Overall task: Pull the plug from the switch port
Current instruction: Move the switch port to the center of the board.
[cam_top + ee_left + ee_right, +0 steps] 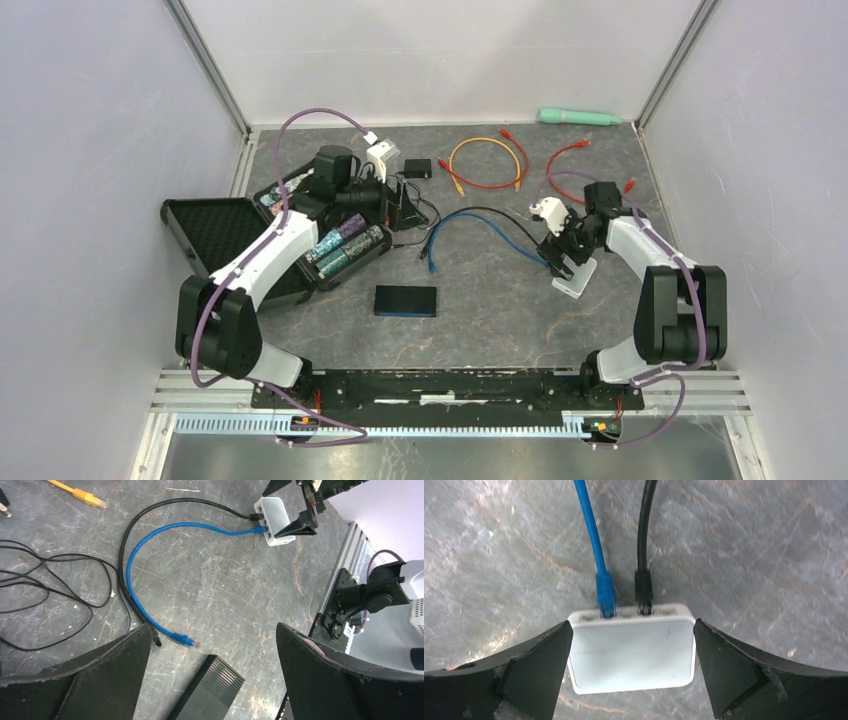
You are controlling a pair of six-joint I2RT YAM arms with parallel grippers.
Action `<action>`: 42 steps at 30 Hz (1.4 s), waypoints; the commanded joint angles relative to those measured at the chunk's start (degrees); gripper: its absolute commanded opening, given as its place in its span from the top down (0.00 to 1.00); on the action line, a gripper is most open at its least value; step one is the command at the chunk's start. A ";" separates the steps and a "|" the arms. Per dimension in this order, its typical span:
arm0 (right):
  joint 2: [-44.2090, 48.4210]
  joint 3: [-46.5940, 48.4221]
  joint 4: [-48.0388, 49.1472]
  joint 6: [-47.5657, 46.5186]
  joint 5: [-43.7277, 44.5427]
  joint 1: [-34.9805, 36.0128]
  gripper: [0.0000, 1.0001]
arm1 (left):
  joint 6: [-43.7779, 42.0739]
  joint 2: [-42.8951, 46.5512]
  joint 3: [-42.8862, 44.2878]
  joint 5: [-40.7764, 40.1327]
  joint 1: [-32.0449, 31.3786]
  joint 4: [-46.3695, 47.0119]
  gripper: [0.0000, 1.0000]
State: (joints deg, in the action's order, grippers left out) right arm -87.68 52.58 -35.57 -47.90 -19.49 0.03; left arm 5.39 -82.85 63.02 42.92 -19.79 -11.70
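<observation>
Right of centre in the top view, our white switch (pixel 578 283) lies on the desk (pixel 499 540), with a blue plug (pixel 605 592) and a black plug (pixel 643 587) seated in its ports. Our right tool (pixel 631 624) straddles it, released. Our left tool (pixel 212 635) gapes too. Far left, an open black case (pixel 200 232) holds several cylinders (pixel 345 245).

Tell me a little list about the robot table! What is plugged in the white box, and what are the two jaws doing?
switch: white, flat on the table
blue cable: plugged into the switch
black cable: plugged in beside the blue one
right jaws: open, one on each side of the switch
left jaws: open, holding nothing
task: no plug pulled out yet
</observation>
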 commanded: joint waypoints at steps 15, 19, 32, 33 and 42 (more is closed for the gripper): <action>12.35 -8.43 14.10 28.21 4.78 -4.12 0.02 | 4.90 -4.17 0.88 2.24 -1.32 2.65 0.00; 12.94 -10.21 13.67 29.24 5.98 -6.08 0.02 | 4.56 -3.69 0.83 1.71 -1.36 2.65 0.00; 12.52 -14.93 13.24 28.26 -1.13 -9.67 0.02 | 5.07 -5.57 1.32 1.82 -1.32 2.83 0.00; 11.57 -14.49 13.20 28.39 -1.42 -9.69 0.02 | 5.10 -5.56 1.31 1.91 -1.37 2.82 0.00; 4.63 -11.72 14.47 27.78 -5.37 -9.68 0.02 | 4.98 -5.01 1.42 1.25 -1.38 2.39 0.00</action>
State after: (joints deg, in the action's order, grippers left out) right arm -78.89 39.92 -19.94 -20.71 -19.07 -9.80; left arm 8.29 -88.38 63.02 43.66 -20.78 -11.29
